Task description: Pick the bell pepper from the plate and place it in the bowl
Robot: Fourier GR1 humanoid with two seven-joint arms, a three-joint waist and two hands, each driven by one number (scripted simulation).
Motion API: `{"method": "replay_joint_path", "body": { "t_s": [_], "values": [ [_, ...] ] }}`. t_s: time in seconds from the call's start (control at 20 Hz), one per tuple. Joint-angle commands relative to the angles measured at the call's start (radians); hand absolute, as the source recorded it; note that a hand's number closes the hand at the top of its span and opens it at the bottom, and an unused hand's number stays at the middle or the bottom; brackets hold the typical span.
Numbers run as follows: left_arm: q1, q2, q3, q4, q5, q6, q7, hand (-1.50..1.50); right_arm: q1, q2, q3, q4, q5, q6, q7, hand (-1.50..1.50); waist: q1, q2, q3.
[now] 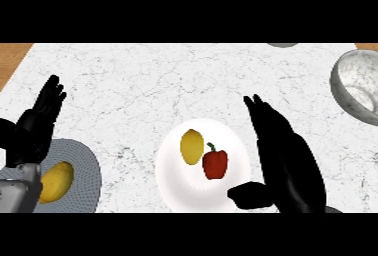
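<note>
None of the task was done: the bell pepper [215,163] lay on the white plate [171,176], the right hand [286,162] stood at its 3 o'clock with fingers [260,114] straight, holding nothing, and the bowl [357,86] stood well apart at 1 o'clock.

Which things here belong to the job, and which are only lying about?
For the job: pepper, white plate, bowl, right robot hand.
Lying about: lemon, grey plate, yellow fruit on it, left robot hand resting at the left.
</note>
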Motion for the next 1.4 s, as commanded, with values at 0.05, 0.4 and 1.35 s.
{"method": "replay_joint_path", "body": {
  "t_s": [0.05,0.4,1.35],
  "values": [
    [-0.001,-0.011,0.000,0.017,-0.002,-0.011,-0.013,0.00,-0.060,0.043,-0.043,0.090,-0.145,0.232,0.162,-1.50,-0.012,0.000,0.000],
    [0.021,-0.017,-0.005,-0.023,-0.015,-0.006,-0.003,0.00,-0.123,0.131,-0.037,0.310,-0.208,0.278,0.184,-1.50,-0.002,-0.004,0.001],
    [0.035,-0.043,0.034,-0.024,-0.043,-0.033,0.017,0.00,-0.113,0.185,0.015,0.449,-0.027,0.290,0.101,-1.50,-0.018,-0.004,0.003]
  ]
}}
